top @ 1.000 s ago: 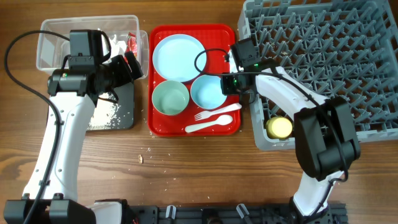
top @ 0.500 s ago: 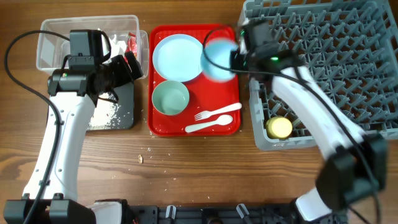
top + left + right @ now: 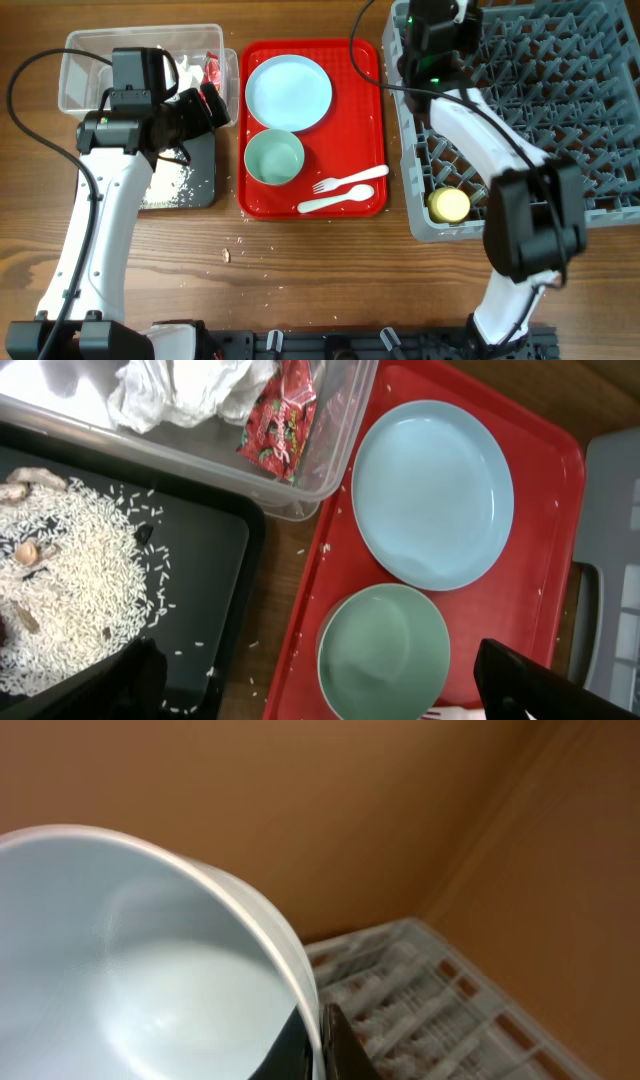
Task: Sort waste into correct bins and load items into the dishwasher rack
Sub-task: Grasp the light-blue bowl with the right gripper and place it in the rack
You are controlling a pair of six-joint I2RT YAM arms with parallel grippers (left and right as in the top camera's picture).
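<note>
My right gripper (image 3: 318,1020) is shut on the rim of a light blue bowl (image 3: 130,970), held tilted above the grey dishwasher rack (image 3: 420,990). From overhead the right gripper (image 3: 432,20) is over the rack's (image 3: 540,110) far left corner, and the bowl is hidden there. A yellow cup (image 3: 449,205) sits in the rack's near left corner. My left gripper (image 3: 208,105) is open and empty, hovering between the black tray (image 3: 190,185) and the red tray. The pale blue plate (image 3: 288,90), mint bowl (image 3: 274,158), fork (image 3: 345,181) and spoon (image 3: 335,201) lie on the red tray.
The red tray (image 3: 365,120) lies between the bins and the rack. The clear tub (image 3: 85,75) holds white tissue (image 3: 180,390) and a red wrapper (image 3: 280,425). The black tray (image 3: 200,560) holds rice-like scraps (image 3: 70,580). A few crumbs (image 3: 226,255) lie on the table.
My right gripper lifted the light blue bowl off the red tray and carried it back and right, over the rack's far left corner. The left arm has not moved.
</note>
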